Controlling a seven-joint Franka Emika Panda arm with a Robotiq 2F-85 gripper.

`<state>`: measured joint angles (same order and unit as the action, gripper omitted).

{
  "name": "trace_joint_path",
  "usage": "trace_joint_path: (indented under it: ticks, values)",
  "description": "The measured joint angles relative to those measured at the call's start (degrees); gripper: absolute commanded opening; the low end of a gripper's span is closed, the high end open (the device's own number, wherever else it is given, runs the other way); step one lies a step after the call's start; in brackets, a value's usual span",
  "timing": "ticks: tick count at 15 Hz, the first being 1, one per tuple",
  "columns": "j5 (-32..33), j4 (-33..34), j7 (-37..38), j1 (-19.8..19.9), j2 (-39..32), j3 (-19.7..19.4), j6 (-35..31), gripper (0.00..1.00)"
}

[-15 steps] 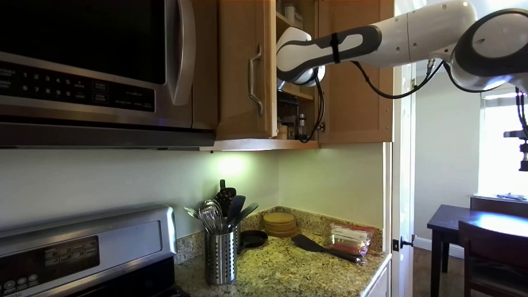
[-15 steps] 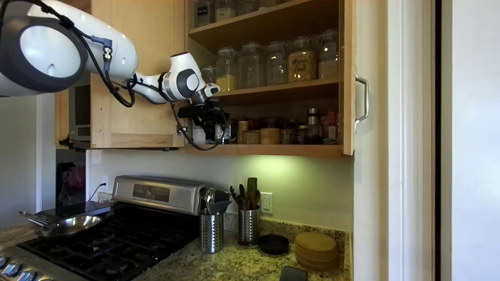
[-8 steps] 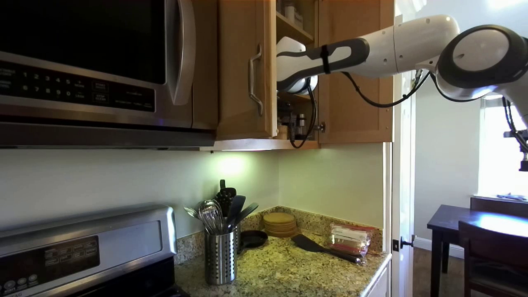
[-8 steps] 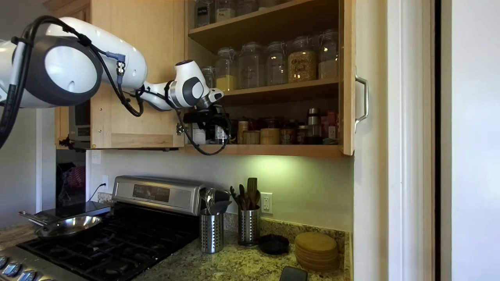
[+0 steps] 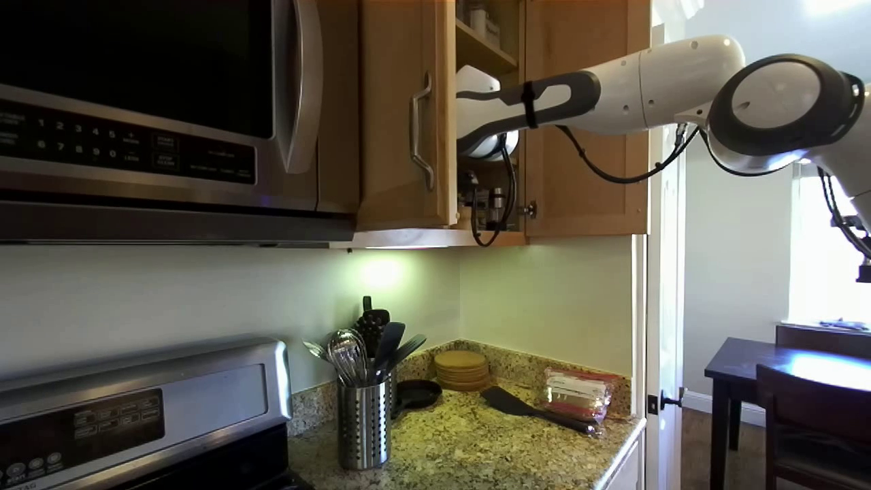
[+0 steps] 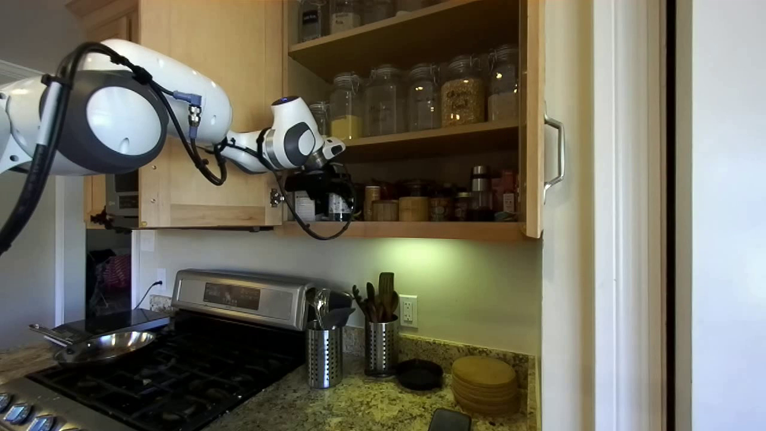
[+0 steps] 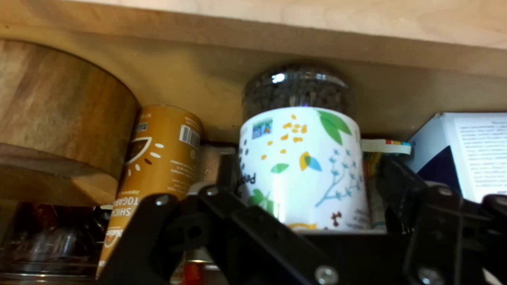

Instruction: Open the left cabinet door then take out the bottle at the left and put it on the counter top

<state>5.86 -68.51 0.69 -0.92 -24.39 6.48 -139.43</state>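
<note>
The left cabinet door (image 5: pixel 391 136) stands open, its inner face (image 6: pixel 209 90) turned to view in an exterior view. Inside, on the lowest shelf, is the bottle (image 7: pixel 301 166), dark with a white label of printed leaves. Its label (image 6: pixel 340 206) also shows below the wrist in an exterior view. My gripper (image 7: pixel 311 178) reaches around the bottle and is open. One finger (image 7: pixel 227 166) lies close along the bottle's left side; a gap separates the other finger (image 7: pixel 400 182) from it. The door hides the gripper in an exterior view. Below spreads the granite counter top (image 5: pixel 469 442).
An orange can (image 7: pixel 162 158) and a wooden round box (image 7: pixel 59 114) flank the bottle; a white box (image 7: pixel 475 150) sits opposite. Glass jars (image 6: pixel 386 102) fill the shelf above. On the counter are a utensil holder (image 5: pixel 364 425), black spatula (image 5: pixel 510 403) and plastic bag (image 5: pixel 578 395).
The arm has moved a little further into the cabinet, bringing the gripper toward the bottle's place on the shelf. The doors and the counter items have stayed put.
</note>
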Motion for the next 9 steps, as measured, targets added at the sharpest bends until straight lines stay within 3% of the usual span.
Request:
trace_joint_path:
  ticks: [2,9]
  values:
    - [0.0,0.0,0.0,0.0,-0.3,-0.1,-0.3,0.46]
    - [0.0,-0.3,0.0,0.0,-0.4,-0.1,-1.3,0.38]
